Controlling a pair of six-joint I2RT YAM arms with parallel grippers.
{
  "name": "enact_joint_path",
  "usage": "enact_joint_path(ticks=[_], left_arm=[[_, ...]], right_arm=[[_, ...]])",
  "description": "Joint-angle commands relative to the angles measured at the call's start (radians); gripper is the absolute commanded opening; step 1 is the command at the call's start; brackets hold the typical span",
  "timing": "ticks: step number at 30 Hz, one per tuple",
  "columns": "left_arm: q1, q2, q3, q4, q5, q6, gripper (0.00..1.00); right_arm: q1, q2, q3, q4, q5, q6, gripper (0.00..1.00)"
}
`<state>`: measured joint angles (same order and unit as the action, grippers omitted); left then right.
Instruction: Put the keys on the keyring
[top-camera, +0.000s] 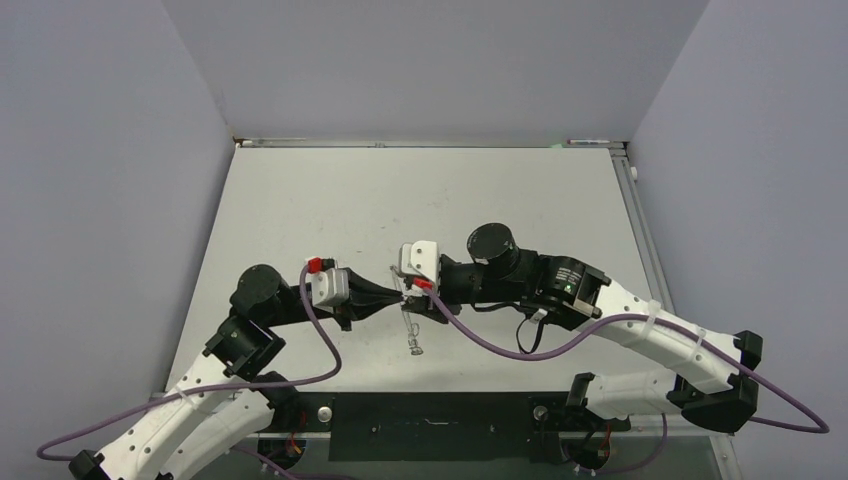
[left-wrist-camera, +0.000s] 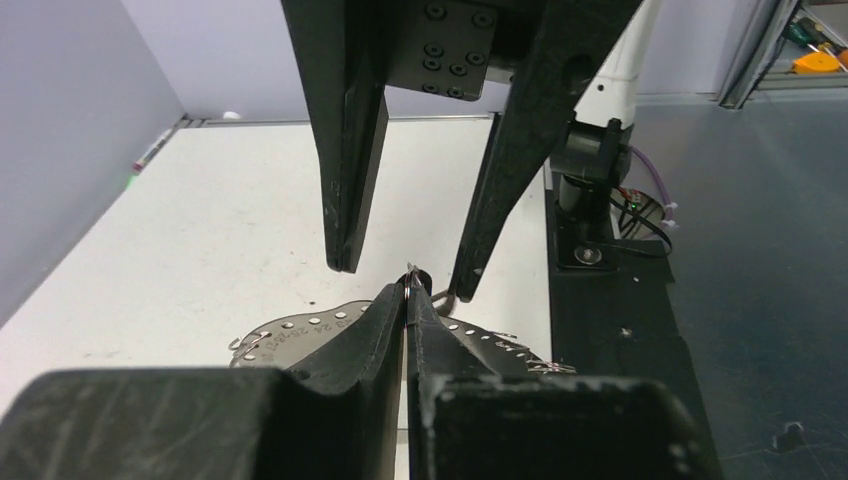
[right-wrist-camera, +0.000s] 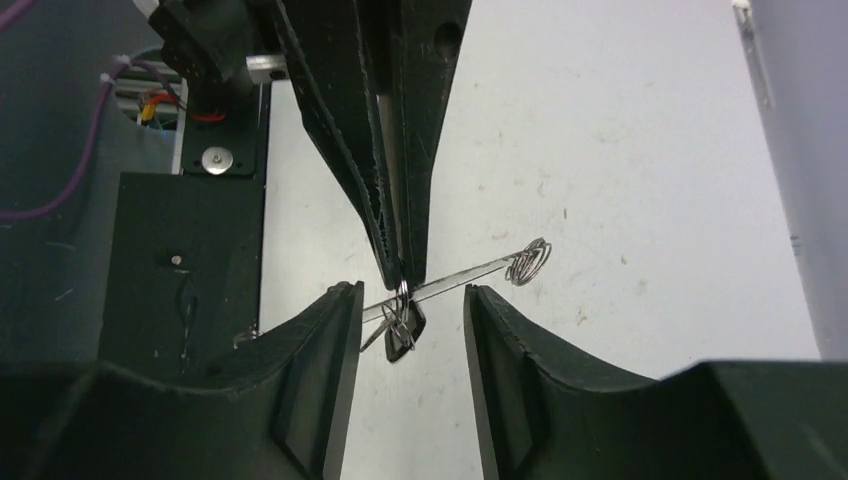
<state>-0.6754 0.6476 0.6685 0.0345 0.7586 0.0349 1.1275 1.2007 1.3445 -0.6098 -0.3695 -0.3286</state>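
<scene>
Keyring (right-wrist-camera: 470, 275) shows edge-on to me in the right wrist view: a thin, straight silver line with a small coiled wire loop (right-wrist-camera: 528, 262) at its 2 o'clock end. From the left wrist I see its face instead, flat bright metal pierced by a row of small holes along the rim. Overhead, its long axis runs from 12 to 6, a shade toward 5. It lies just 6 o'clock of the surface's middle, with its middle at the pincer tips. Its lower end hangs well above the surface. The key (right-wrist-camera: 402, 335) is tiny, a glossy black head with slim silver metal beside it. It hangs right under the rim, head toward 6 in the right wrist view. My left pincer (right-wrist-camera: 400, 283) reaches in from 9 overhead and is pressed together on the keyring's rim just above the key. My right pincer (right-wrist-camera: 412, 305) comes in from 3 and stands spread, one matte black finger on either side of the key. The surface (top-camera: 300, 210) is pale and lightly scuffed.
</scene>
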Motion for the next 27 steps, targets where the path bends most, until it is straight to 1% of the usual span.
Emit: enact_joint_path(ticks=[1,2,4,7,11,14,18,21,27], left_arm=[[-0.003,-0.02,-0.017,0.154,-0.071,-0.021,0.0],[-0.002,-0.025,-0.022,0.163,-0.074,-0.027,0.0],[0.002,-0.036,-0.037,0.205,-0.082,-0.044,0.0],[0.009,-0.055,-0.057,0.255,-0.09,-0.079,0.0],[0.016,-0.075,-0.091,0.343,-0.09,-0.126,0.0],[0.017,-0.087,-0.122,0.42,-0.078,-0.164,0.0],[0.017,-0.091,-0.13,0.446,-0.067,-0.177,0.0],[0.021,-0.095,-0.137,0.466,-0.064,-0.192,0.0],[0.027,-0.1,-0.141,0.484,-0.054,-0.205,0.0]], right_arm=[[0.015,-0.047,-0.004,0.159,-0.02,0.027,0.49],[0.015,-0.048,-0.002,0.161,-0.018,0.029,0.53],[0.012,-0.065,-0.012,0.183,-0.015,0.036,0.56],[-0.001,-0.116,-0.05,0.252,-0.016,0.055,0.56],[-0.045,-0.157,-0.096,0.294,-0.05,0.08,0.55],[-0.093,-0.162,-0.114,0.304,-0.108,0.097,0.49],[-0.144,-0.171,-0.128,0.318,-0.201,0.114,0.44],[-0.148,-0.161,-0.11,0.288,-0.241,0.106,0.42],[-0.148,-0.132,-0.081,0.244,-0.286,0.095,0.28]])
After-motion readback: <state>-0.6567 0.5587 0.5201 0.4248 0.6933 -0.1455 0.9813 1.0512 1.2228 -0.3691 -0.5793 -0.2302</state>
